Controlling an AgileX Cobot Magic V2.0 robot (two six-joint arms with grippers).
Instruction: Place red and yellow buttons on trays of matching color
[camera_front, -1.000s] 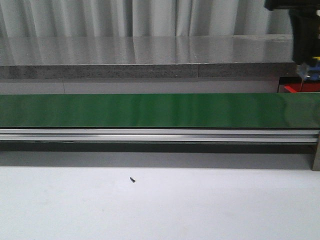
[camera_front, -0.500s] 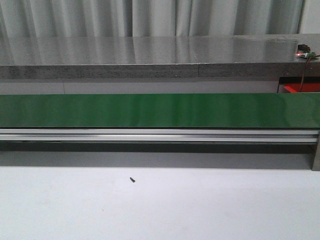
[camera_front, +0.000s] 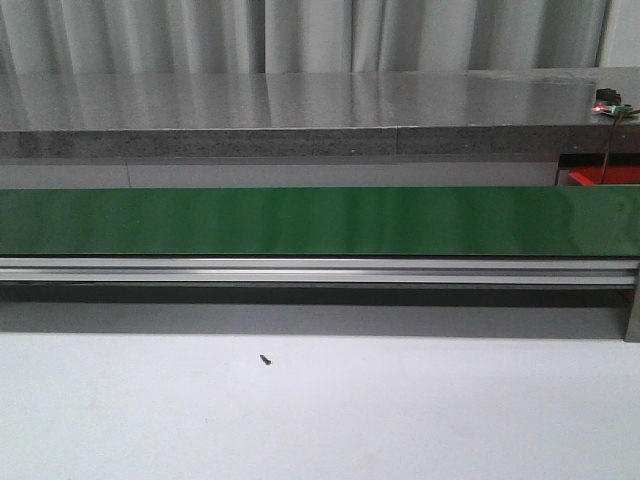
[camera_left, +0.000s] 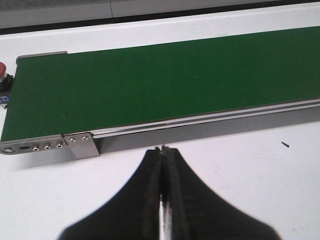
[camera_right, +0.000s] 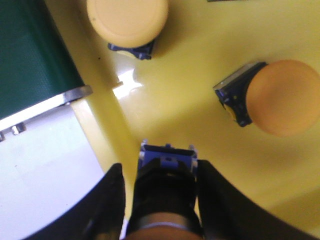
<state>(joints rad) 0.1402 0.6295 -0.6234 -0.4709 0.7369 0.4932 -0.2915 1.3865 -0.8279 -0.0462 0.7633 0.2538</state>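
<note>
The front view shows a long green belt (camera_front: 300, 220) running left to right across the white table (camera_front: 400, 420), with a grey counter (camera_front: 300, 105) and pale curtains (camera_front: 300, 35) behind it. A small dark screw (camera_front: 265, 359) lies alone on the table on the near side of the belt. At the far right edge a bit of a red tray (camera_front: 603, 177) peeks out behind the belt, and neither arm shows in this view.

The left claw (camera_left: 163, 150) hangs over the white table on the near side of the belt, its two black fingers pressed together with nothing between them. Beyond the belt's end a red button (camera_left: 2, 70) sits just at the frame's edge, close beside the belt.

The right claw (camera_right: 161, 172) is over the yellow tray (camera_right: 200, 125), which lies just beside the belt end. Its fingers stand spread on either side of a button with a blue base (camera_right: 167, 157); whether they actually touch it is hard to tell from this close. Two other yellow buttons rest on the tray floor well apart from each other: both upright (camera_right: 127, 20)
</note>
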